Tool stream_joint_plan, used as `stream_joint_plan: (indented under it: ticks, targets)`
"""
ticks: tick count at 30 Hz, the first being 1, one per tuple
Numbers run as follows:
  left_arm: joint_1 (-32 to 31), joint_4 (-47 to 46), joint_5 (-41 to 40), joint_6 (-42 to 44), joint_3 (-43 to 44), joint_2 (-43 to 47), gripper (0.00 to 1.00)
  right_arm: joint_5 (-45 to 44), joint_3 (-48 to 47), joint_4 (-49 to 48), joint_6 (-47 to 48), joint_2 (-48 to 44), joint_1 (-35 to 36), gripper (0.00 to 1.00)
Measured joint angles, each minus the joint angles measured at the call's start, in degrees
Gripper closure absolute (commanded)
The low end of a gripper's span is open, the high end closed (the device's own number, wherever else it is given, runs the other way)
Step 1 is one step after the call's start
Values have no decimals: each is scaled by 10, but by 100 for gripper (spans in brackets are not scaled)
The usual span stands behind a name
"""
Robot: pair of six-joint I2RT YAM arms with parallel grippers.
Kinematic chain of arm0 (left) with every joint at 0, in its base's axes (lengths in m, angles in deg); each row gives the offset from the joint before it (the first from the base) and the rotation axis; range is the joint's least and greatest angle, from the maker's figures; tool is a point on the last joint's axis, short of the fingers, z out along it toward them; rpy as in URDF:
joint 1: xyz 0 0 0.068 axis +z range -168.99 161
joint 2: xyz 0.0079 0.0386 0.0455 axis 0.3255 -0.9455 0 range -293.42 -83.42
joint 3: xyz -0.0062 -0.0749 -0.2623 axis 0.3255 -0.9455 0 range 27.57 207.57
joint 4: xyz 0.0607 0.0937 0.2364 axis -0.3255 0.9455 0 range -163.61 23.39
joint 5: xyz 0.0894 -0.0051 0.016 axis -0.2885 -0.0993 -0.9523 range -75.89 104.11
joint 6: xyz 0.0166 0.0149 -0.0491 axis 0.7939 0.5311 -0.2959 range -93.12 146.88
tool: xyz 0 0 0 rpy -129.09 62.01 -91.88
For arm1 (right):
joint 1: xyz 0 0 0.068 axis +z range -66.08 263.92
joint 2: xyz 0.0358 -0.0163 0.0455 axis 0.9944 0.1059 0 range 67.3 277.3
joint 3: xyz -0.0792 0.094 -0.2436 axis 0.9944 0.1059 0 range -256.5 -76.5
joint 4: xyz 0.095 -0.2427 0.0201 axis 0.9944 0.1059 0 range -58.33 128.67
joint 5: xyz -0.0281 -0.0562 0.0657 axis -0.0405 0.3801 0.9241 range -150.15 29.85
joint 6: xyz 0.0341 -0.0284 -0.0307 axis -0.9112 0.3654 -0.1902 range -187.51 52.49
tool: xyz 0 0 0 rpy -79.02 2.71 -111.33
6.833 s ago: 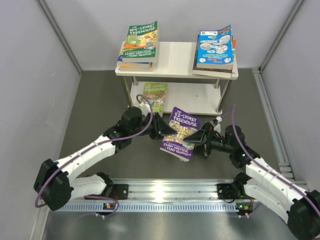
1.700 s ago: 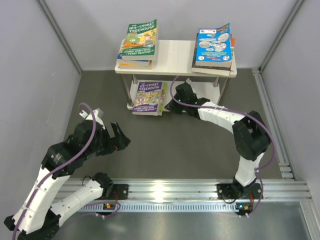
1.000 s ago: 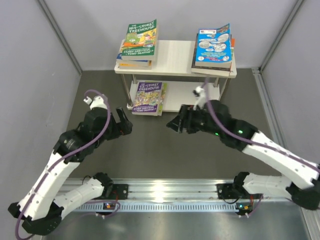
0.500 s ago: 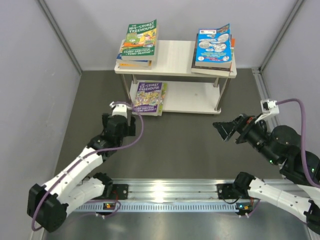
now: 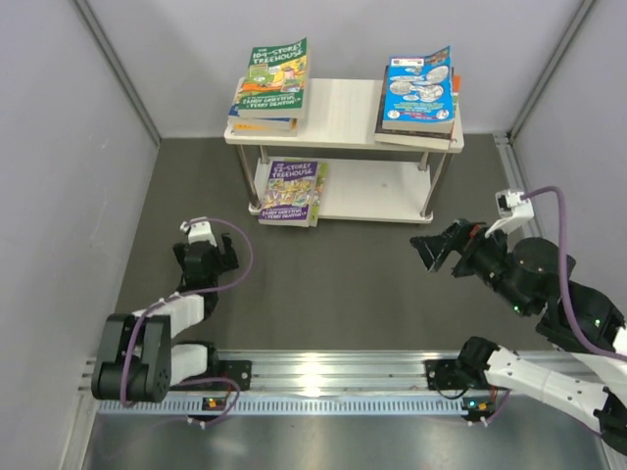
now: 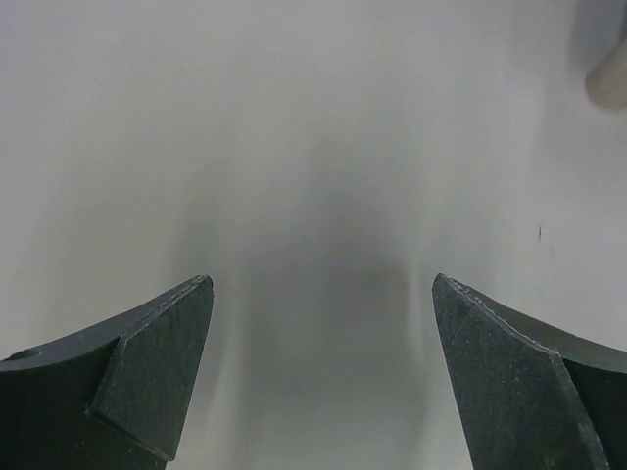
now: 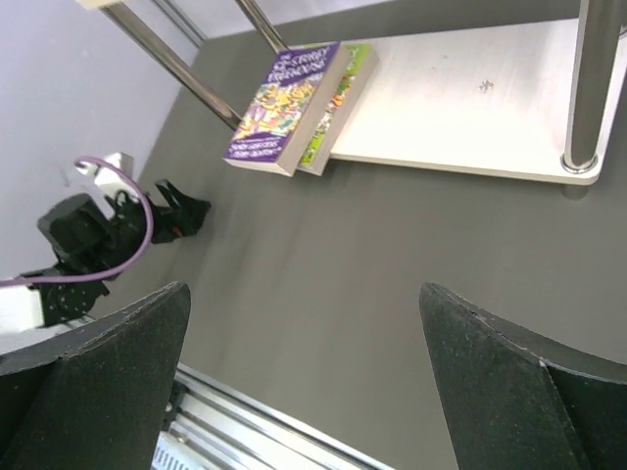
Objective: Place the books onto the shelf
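Light: bright, even, from overhead.
Glare: pale sheen on ribbed silver metal rail (image 5: 323, 377).
Shadow: faint grey patch, centre of left wrist view.
Focus: soft and featureless there.

You have a dark grey table (image 5: 333, 294), pale grey walls (image 5: 59, 147) on three sides, a slotted metal rail (image 5: 333, 364) along the near edge

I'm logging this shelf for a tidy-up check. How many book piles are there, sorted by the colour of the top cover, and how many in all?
Green-topped pile: 1
Blue-topped pile: 1
Purple-topped pile: 1
Total: 3 piles, all on the shelf
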Motion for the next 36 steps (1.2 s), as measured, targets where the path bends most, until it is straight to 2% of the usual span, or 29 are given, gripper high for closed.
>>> stream_joint_plan:
  ticks: [4, 9, 11, 13, 14, 15, 20, 24, 27, 30, 36]
  targets:
    - [16, -111, 32, -12, 4, -83, 1, -16, 2, -8, 7, 41, 0, 0]
    - [21, -165, 63, 0, 59, -163, 1, -90, 35, -28, 9, 78, 0, 0]
    - [21, -246, 77, 9, 55, -193, 1, -113, 67, -53, 21, 78, 0, 0]
    - [21, -288, 86, 14, 49, -217, 1, -134, 111, -96, 42, 76, 0, 0]
    - [21, -289, 90, 18, 46, -223, 5, -147, 153, -139, 64, 68, 0, 0]
    - [21, -300, 93, 20, 43, -227, 1, -151, 165, -150, 72, 66, 0, 0]
    - [21, -311, 100, 34, 40, -231, 1, -202, 307, -299, 186, 53, -7, 0]
    - [21, -313, 104, 39, 40, -231, 1, -188, 375, -398, 258, 91, -87, 0]
    - [21, -313, 107, 42, 40, -231, 1, -143, 431, -497, 323, 120, -191, 0]
    - [21, -314, 109, 44, 40, -231, 1, -92, 479, -593, 348, 151, -280, 0]
    - [20, -314, 110, 46, 40, -231, 1, 14, 533, -842, 387, 310, -385, 0]
